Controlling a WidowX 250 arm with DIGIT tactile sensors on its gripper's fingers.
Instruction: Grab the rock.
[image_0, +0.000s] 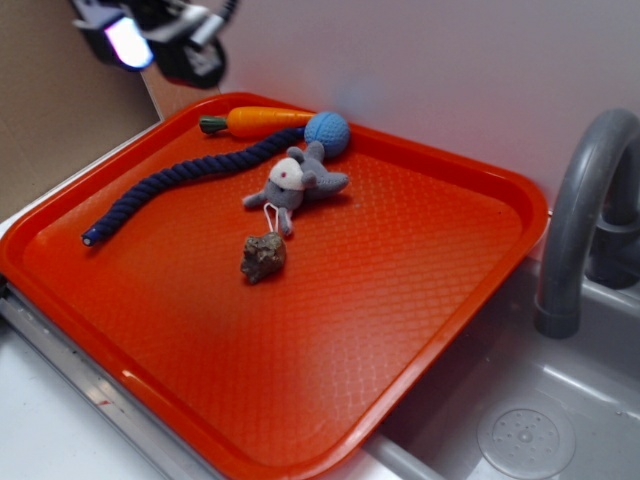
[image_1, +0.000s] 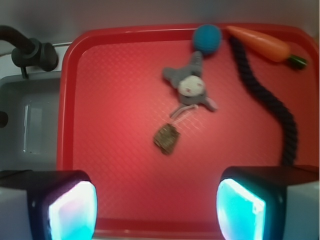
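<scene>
1. The red tray (image_0: 440, 330) holds a carrot (image_0: 262, 121), blue ball (image_0: 328, 131), plush mouse (image_0: 298, 183), dark rope (image_0: 175, 183) and the rock (image_0: 263, 257).
2. The rock is lumpy, brown-grey and pitted, lying near the tray's middle, just beside the mouse's cord.
3. The gripper (image_1: 155, 207) hangs high above, fingers spread wide, holding nothing.

Bare tray (image_0: 400, 330) surrounds the rock (image_0: 263, 257), except the plush mouse (image_0: 297, 183) just beside.
</scene>
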